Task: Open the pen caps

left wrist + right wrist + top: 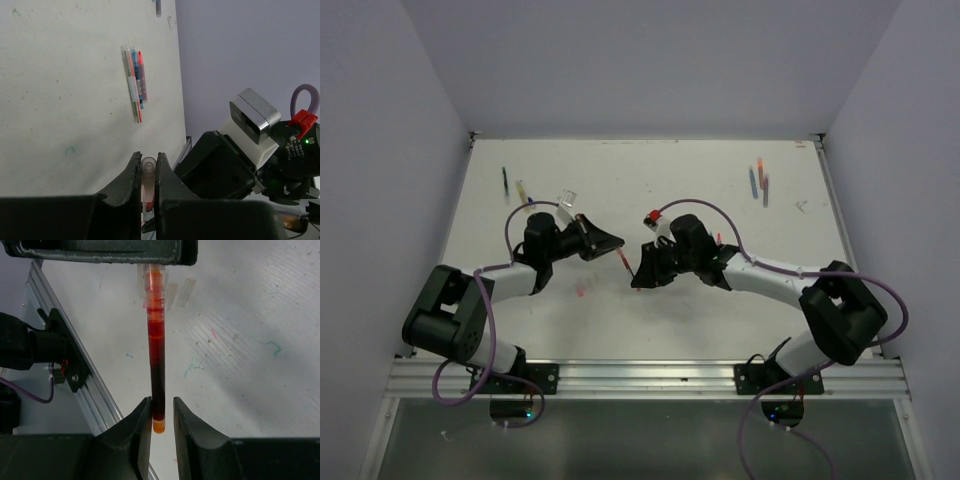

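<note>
the left gripper (612, 241) and right gripper (638, 276) meet mid-frame with a red pen (624, 262) bridging them, barring passage there. loose pens (758, 183) lie upper right, more pens (517, 187) and a clear piece (566, 198) upper left. bare table (650, 170) lies between those clusters, top centre. walls (380, 150) close three sides.

Looks like a robotics lab test cell to me: bare white table (650, 185) boxed in by plain lavender walls (380, 120), two arms (770, 272) bolted to an aluminium rail (650, 377), purple cables (695, 202) looping around, ink scribbles (192, 368) on the tabletop.
</note>
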{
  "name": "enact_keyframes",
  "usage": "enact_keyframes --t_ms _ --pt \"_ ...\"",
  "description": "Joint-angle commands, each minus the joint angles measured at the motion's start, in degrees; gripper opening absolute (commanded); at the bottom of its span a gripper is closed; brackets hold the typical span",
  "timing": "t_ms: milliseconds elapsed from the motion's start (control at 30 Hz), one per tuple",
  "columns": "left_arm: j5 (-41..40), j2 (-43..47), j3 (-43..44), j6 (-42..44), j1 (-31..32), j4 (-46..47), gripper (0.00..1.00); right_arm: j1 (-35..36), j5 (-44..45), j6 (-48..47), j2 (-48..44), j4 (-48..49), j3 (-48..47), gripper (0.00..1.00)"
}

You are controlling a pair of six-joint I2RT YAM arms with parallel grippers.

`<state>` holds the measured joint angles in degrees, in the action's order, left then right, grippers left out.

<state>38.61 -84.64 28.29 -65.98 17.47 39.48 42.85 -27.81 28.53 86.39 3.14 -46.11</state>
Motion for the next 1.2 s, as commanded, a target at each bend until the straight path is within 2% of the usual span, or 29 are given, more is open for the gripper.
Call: enact_keyframes --t_ms 0,133,367,400,467,533,567,633,700,733,767,867,900,933,1033,1067,1167 --pt "3.0 0.4 1.4 -0.9 0.4 2.5 0.00 0.0 2.4 -0.5 0.7 2.4 -2.8 0.28" --pt "3.0 1.1 1.4 -0.6 0.4 2.0 0.00 0.0 2.6 -1.1 3.3 2.3 -5.5 0.32" --pt "2.6 1.8 1.9 1.2 0.5 -1.1 0.00 0.0 1.4 -1.4 8.8 2.8 -10.8 0.28" --pt "2.5 1.8 2.2 1.3 0.5 -1.4 0.00 0.0 1.4 -1.5 9.2 2.4 -11.5 0.26" --pt "2.5 1.3 2.5 1.6 0.5 -2.5 0.00 0.1 2.3 -2.2 9.8 1.0 -13.4 0.16" --pt "2.2 0.8 3.4 2.5 0.5 -4.6 0.00 0.3 4.9 -3.1 10.0 -0.1 -14.4 0.00" --pt "2.0 0.7 4.0 3.0 0.5 -5.8 0.00 0.9 6.3 -3.8 9.9 -2.0 -14.7 0.00" --pt "0.0 1.1 5.8 4.2 0.4 -10.1 0.00 3.2 19.8 -8.2 8.8 -6.0 -15.7 0.00" --pt "-1.2 1.4 6.1 2.0 0.2 -10.5 0.00 10.5 38.0 -12.0 8.9 -14.2 -17.3 0.00" --pt "-2.2 1.3 6.9 1.3 -0.1 -10.4 0.00 15.0 53.1 -14.7 10.5 -15.8 -18.4 0.00" --pt "-2.7 1.1 7.7 1.0 -0.4 -11.5 0.00 16.5 58.5 -15.1 11.3 -18.4 -18.8 0.00" --pt "-2.5 0.4 9.1 -1.9 -2.0 -10.8 0.00 20.6 71.4 -16.0 12.9 -18.2 -17.4 0.00" --pt "-2.3 0.2 9.5 -2.8 -2.5 -10.5 0.00 21.0 72.7 -16.0 12.8 -17.6 -16.1 0.00" --pt "-1.9 0.0 10.0 -2.6 -3.1 -10.5 0.00 21.1 72.5 -15.3 11.7 -17.0 -15.5 0.00" --pt "-0.3 0.3 12.1 -0.4 -4.5 -10.2 0.00 17.9 58.8 -13.8 8.5 -13.6 -12.4 0.00" --pt "-0.1 0.6 11.7 -0.3 -5.2 -9.4 0.00 14.7 46.0 -13.3 5.6 -9.1 -11.1 0.00" --pt "-2.1 4.0 11.3 4.2 -6.3 -12.0 0.00 7.4 28.1 -10.3 3.4 -3.7 -8.0 0.00"
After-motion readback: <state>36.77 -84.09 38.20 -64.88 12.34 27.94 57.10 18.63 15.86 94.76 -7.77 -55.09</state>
